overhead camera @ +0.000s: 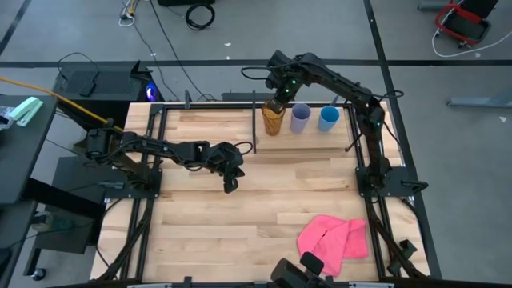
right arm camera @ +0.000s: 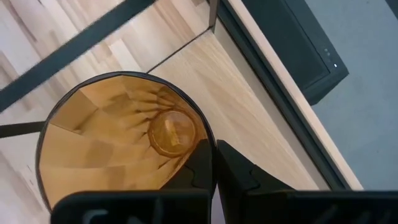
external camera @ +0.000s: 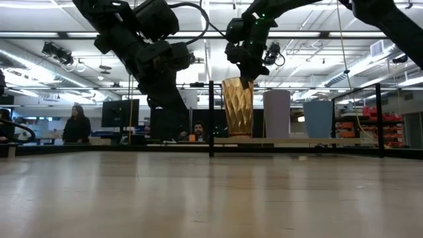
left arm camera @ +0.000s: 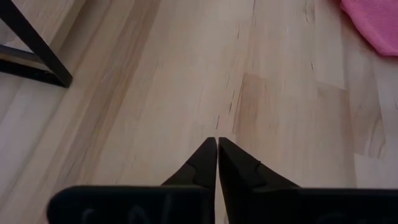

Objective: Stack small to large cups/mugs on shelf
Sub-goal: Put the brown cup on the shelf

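A: Three cups stood in a row on the shelf [overhead camera: 240,120]: amber tumbler [overhead camera: 273,120], lavender cup [overhead camera: 300,118], blue cup [overhead camera: 329,118]. And the right gripper [overhead camera: 278,102]?
B: Pinched shut on the tumbler's rim. The left gripper [overhead camera: 230,182] hung closed and empty over the tabletop [overhead camera: 240,224]

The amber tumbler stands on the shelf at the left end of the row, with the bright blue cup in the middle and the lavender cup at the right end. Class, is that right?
Not quite. The high view shows the lavender cup in the middle and the bright blue cup at the right end. The amber tumbler does stand at the left end, on the shelf.
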